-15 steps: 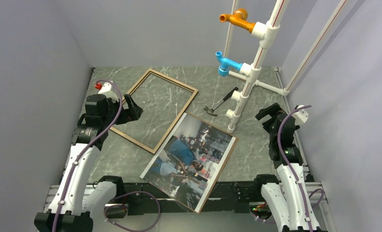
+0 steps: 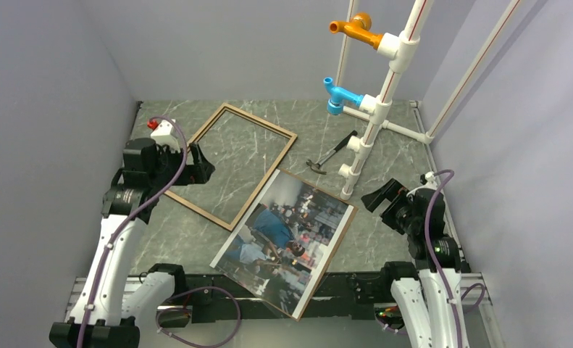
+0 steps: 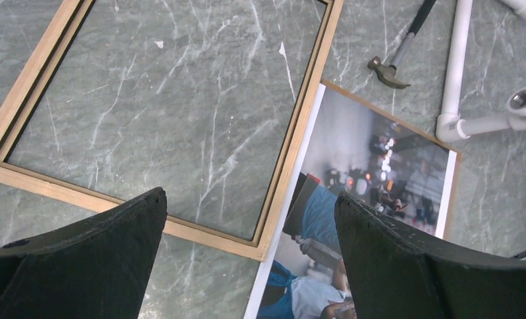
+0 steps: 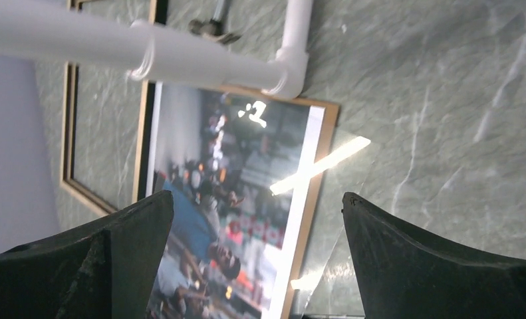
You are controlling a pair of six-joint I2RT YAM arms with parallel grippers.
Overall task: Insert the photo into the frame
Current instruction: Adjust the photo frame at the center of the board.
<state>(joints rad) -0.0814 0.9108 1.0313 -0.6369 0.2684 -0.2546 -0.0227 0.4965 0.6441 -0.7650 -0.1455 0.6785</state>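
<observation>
Large rectangular picture frame (image 2: 260, 121) (image 3: 296, 133) of thin pale-brown wooden rails, empty, flat on the green marbled table (image 2: 189, 235) towards the back left, turned diagonally, with tabletop visible through the opening. Large thin colour print (image 2: 283, 232) (image 3: 373, 173) (image 4: 227, 199) of a street crowd with a man in blue, picture side up, lying flat, to the right of the frame and nearer, likewise skewed. Its far-left corner just beside the frame's long right rail, perhaps touching.

Bright, even overhead light, shadows soft. Right wrist view: the white pipe (image 4: 80, 43) blurs up close, a glare streak slashes the photo (image 4: 227, 199). Left wrist view is crisp.
</observation>
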